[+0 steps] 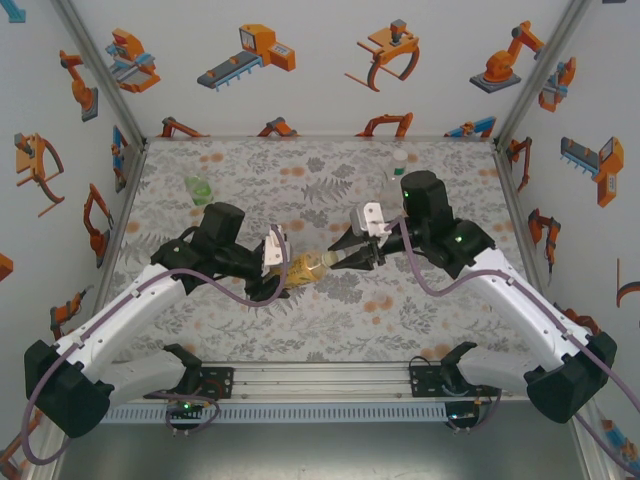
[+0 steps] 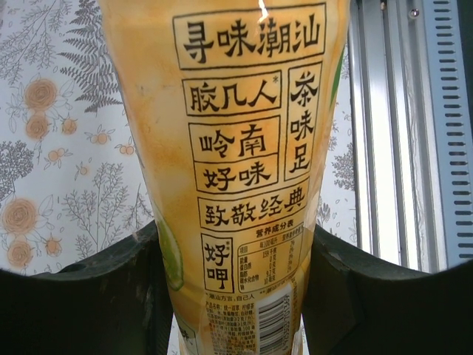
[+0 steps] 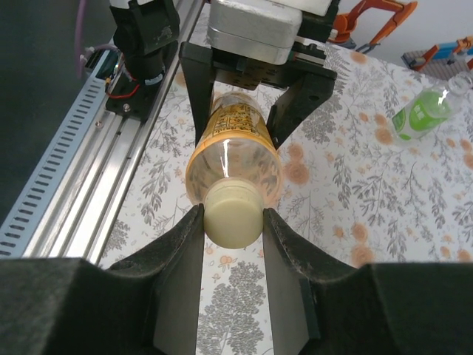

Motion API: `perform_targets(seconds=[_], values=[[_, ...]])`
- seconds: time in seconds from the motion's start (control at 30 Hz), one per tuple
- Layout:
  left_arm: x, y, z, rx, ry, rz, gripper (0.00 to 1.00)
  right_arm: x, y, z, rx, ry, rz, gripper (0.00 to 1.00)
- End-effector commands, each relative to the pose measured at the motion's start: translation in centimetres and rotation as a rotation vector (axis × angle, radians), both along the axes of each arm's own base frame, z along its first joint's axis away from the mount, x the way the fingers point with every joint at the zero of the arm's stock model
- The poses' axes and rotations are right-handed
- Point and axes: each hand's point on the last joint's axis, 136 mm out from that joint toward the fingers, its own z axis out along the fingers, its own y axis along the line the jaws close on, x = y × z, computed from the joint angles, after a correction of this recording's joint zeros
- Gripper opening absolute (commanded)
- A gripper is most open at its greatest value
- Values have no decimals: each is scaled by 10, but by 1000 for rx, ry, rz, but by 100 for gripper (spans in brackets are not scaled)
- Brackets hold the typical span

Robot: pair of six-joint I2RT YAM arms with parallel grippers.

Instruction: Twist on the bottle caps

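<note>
Right gripper: drawn in narrow on the pale yellow round plastic screw cap, with a black finger touching each side.
Left gripper: clamped around the body of the amber-yellow clear plastic bottle with a printed label.
Held bottle: spans from one gripper to the other, neck and cap toward the right gripper.
Edges: the aluminium rail runs near the left gripper on its near side. White walls printed with orange robots close the far side and both flanks.
Open room: the grey floral table cover lies bare between grippers and rail, and again beyond them at mid-table.
Other bottles: the small clear bottle of green liquid lies beyond the left gripper, well apart. The colourless clear bottle stands just beyond the right arm's wrist.
</note>
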Motion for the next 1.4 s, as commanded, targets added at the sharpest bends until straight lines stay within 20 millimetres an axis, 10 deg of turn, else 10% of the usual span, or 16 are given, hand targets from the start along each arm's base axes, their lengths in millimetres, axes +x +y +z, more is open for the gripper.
perform_targets(seconds=[0.0, 0.43, 0.87, 1.2, 1.37], values=[[5, -1, 15, -19, -65, 10, 0, 12, 5, 0, -5, 131, -98, 13], [35, 8, 16, 1, -181, 171, 0, 84, -3, -26, 71, 1008, -689, 3], [62, 14, 10, 44, -214, 312, 0, 89, 10, -72, -11, 1682, -786, 6], [56, 12, 8, 41, -203, 276, 0, 92, 16, -71, -32, 1709, -751, 12], [51, 11, 10, 33, -201, 249, 0, 95, 2, -53, -21, 1461, -799, 26]])
